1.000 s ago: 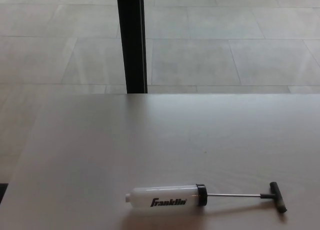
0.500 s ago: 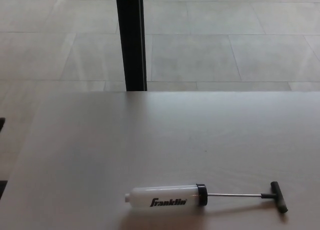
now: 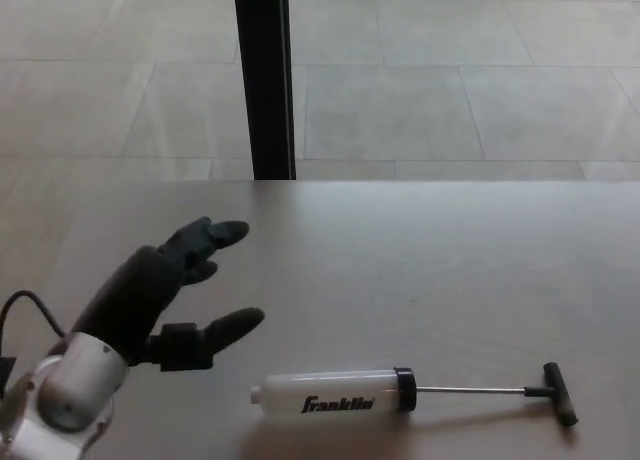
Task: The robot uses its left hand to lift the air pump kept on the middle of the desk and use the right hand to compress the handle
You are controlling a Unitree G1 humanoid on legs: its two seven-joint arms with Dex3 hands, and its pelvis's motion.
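A: Where's the pump?

B: Air pump (image 3: 335, 397) lies flat on the worktop (image 3: 420, 270), near the front edge, a bit right of centre. Clear barrel points left, black collar (image 3: 403, 390) in the middle, thin rod (image 3: 468, 389) drawn out to the right, black T-handle (image 3: 559, 393) at the far end.

A: Robot hand?

B: Left robot hand (image 3: 165, 295) is in from the lower left, above the worktop, left of the barrel, not touching it. Fingers (image 3: 205, 238) stretched toward the far side, thumb (image 3: 225, 330) spread wide toward the pump. Released, holding nothing. Right one isn't in view.

A: Step in hand?

B: My read: reach for the barrel, lift not begun.

A: How to do it well?

B: Come down over the clear barrel, somewhere between its left tip and the collar, thumb on one side, fingers on the other. Stay off the rod. The barrel is round and will likely roll if nudged, so close square and firm. Leave the handle end free for the right hand.

A: Anything else?

B: Black post (image 3: 263, 80) on the tiled floor (image 3: 450, 80) behind the worktop. Done.
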